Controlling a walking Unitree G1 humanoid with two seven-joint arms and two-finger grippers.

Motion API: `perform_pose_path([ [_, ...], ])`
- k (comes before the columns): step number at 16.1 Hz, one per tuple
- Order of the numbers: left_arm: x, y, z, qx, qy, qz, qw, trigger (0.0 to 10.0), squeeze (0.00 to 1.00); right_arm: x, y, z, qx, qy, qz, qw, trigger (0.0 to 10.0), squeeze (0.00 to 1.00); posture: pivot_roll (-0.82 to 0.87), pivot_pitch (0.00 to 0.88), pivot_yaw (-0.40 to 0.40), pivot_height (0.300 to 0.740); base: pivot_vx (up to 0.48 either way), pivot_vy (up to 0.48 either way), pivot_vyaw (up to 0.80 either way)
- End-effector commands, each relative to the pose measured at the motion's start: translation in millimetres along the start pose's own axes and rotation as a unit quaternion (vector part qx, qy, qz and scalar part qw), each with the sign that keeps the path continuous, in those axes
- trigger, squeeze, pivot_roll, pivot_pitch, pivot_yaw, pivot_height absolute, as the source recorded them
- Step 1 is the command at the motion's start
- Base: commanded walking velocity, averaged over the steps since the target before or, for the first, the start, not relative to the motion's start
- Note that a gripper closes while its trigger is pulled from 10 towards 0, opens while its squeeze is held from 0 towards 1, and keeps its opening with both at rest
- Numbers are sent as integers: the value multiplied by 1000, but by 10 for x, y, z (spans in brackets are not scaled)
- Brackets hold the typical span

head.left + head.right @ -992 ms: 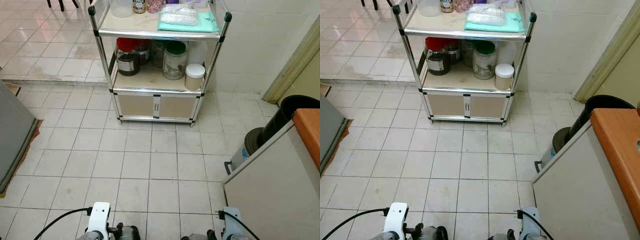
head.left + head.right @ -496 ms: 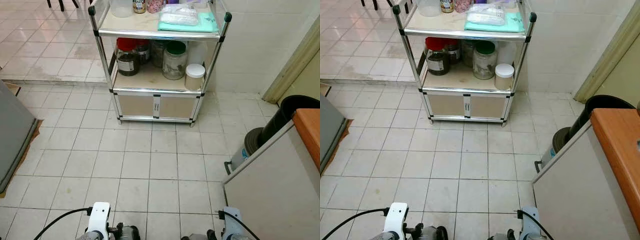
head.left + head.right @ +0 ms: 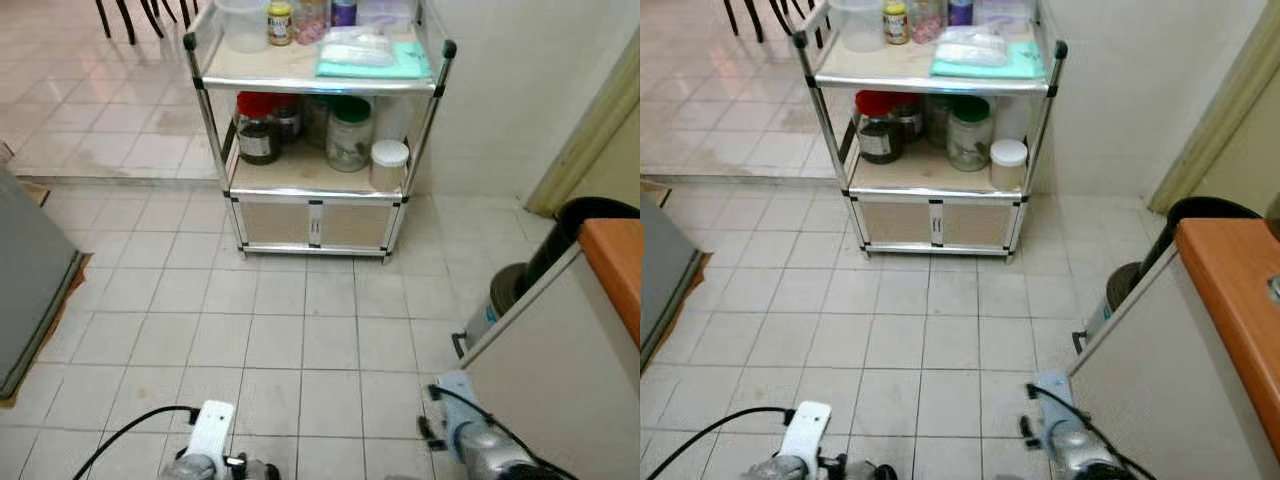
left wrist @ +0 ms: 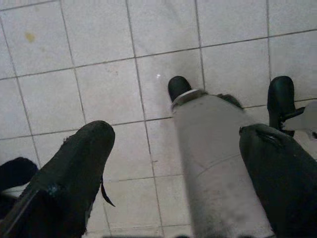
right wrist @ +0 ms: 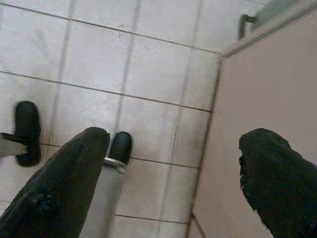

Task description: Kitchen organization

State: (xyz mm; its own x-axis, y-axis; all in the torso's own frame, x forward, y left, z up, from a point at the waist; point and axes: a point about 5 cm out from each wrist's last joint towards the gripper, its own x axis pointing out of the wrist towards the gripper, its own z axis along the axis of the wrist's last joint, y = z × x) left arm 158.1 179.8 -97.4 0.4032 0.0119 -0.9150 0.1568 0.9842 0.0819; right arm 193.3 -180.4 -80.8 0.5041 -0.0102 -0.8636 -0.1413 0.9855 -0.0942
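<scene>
A metal-framed kitchen cart (image 3: 315, 190) stands against the white wall ahead. Its top shelf holds a clear tub (image 3: 245, 22), small jars and a teal cloth (image 3: 372, 62) with a plastic bag on it. On the middle shelf are a red-lidded dark jar (image 3: 257, 130), a green-lidded jar (image 3: 349, 132) and a white-lidded jar (image 3: 388, 163); two closed doors sit below. Both arms hang low over the floor tiles. My left gripper (image 4: 178, 134) is open above my own leg and feet. My right gripper (image 5: 174, 139) is open beside a pale cabinet side, holding nothing.
At the right stands a white cabinet (image 3: 550, 390) with an orange top (image 3: 620, 265); a black bin (image 3: 592, 215) and a blue-white container (image 3: 488, 312) are behind it. A grey appliance (image 3: 25, 275) lines the left. Chair legs (image 3: 140, 15) show beyond a floor step.
The camera has shifted, so more of the cart's top shelf and the chair legs show. My right arm has risen forward into the lower right of the eye views.
</scene>
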Motion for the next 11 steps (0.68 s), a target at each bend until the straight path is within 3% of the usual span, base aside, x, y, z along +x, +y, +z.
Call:
perform_pose_path([
  [1, 1, 2, 18, -1, -1, 5, 1000, 10000, 0, 2, -12, 44, 2, -8, 1, 1000, 10000, 0, -132, 0, 22, 740, 0, 0, 0],
  [3, 0, 52, 126, -10, -20, 11, 1000, 10000, 0, 6, -7, 166, 13, -31, 4, 999, 10000, 0, -136, 0, 23, 740, 0, 0, 0],
  [5, -20, 142, 449, -20, -77, 13, 997, 10000, 0, -1, -42, 390, 29, -74, 5, 997, 10000, 0, -151, 0, 36, 740, 0, 0, 0],
  [6, -96, 263, 857, -27, -158, 18, 987, 10000, 0, -40, -119, 684, 42, -135, 2, 990, 10000, 0, -165, 0, 45, 740, 0, 0, 0],
  [7, -170, 320, 1086, -33, -209, 24, 977, 10000, 0, -85, -191, 862, 58, -178, -4, 982, 10000, 0, -177, 0, 49, 740, 0, 0, 0],
  [8, -205, 327, 1168, -31, -230, 27, 972, 10000, 0, -110, -232, 932, 65, -197, -6, 978, 10000, 0, -190, 0, 52, 740, 0, 0, 0],
  [11, -485, 246, 1530, -43, -363, 30, 930, 10000, 0, -308, -383, 1184, 79, -286, -8, 955, 10000, 0, -235, 0, 63, 740, 0, 0, 0],
])
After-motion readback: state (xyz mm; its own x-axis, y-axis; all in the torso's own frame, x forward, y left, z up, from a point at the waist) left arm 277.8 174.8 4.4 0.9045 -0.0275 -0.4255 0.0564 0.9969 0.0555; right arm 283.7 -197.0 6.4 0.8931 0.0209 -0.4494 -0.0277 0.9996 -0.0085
